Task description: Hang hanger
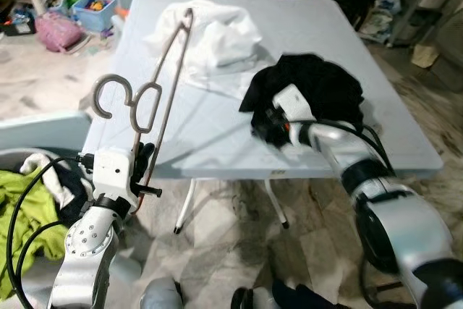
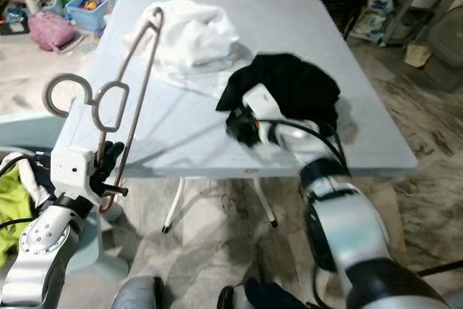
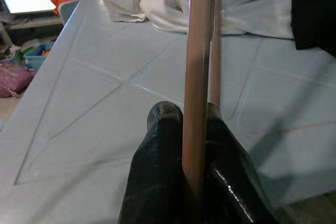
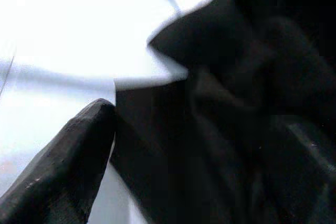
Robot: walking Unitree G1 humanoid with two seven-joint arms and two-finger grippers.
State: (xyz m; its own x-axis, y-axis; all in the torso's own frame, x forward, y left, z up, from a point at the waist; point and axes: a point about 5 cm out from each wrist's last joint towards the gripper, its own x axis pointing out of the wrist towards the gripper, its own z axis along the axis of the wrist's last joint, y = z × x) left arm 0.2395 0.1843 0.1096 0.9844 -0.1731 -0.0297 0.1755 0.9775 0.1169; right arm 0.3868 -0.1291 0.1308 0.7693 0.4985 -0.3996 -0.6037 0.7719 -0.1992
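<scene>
A thin metal hanger [image 1: 173, 83] stands tilted over the near left corner of the pale blue table [image 1: 217, 135], hook to the left. My left gripper [image 1: 145, 158] is shut on the hanger's lower end; in the left wrist view the wire [image 3: 198, 77] runs up between the black fingertips [image 3: 163, 124]. A black garment [image 1: 318, 85] lies crumpled on the table's right half. My right gripper [image 1: 269, 122] sits at its near left edge, open, with one finger [image 4: 68, 171] beside the dark cloth [image 4: 236, 103]. A white garment [image 1: 217, 41] lies further back on the table.
A bin of green clothes [image 1: 18, 208] and a pale blue chair [image 1: 43, 132] stand at my left. A blue crate [image 1: 94, 9] and a pink bag [image 1: 58, 30] sit on the floor at the far left. Shelves and clutter line the far right.
</scene>
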